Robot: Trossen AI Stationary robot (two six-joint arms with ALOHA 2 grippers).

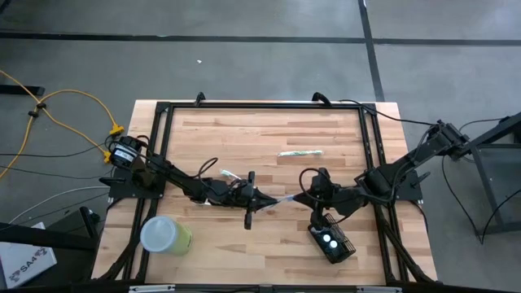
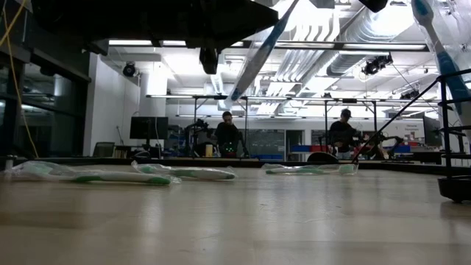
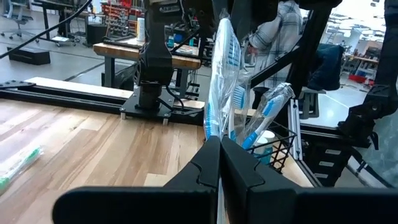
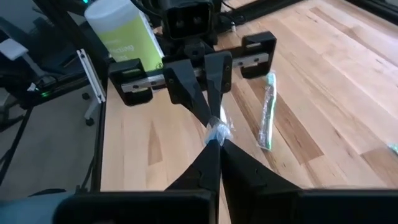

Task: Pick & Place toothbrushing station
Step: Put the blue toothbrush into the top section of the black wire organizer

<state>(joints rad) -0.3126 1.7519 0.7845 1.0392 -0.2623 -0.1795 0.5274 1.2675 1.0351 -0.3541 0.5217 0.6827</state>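
Note:
A blue toothbrush in a clear wrapper (image 1: 282, 198) hangs above the table's middle between my two grippers. My left gripper (image 1: 257, 200) is shut on one end and my right gripper (image 1: 307, 195) is shut on the other. It also shows aloft in the low view (image 2: 257, 51). The black wire-mesh holder (image 1: 332, 242) stands on the table near the front right, below my right arm. Another blue toothbrush (image 3: 268, 112) sticks up out of it. My left gripper pinches the wrapped toothbrush's one end (image 3: 217, 132) between its two fingers, coming level from the table's left. The brush runs on away from the fingertips, clear of the table. My right gripper pinches the crumpled wrapper at the other end (image 4: 217, 131) between its fingertips, coming from the table's right.
A lime-green cup with a whitish lid (image 1: 166, 234) lies at the front left. A green wrapped toothbrush (image 1: 299, 152) lies beyond the middle, and another (image 1: 229, 174) lies by my left arm. A black frame (image 1: 260, 106) runs around the table's edges.

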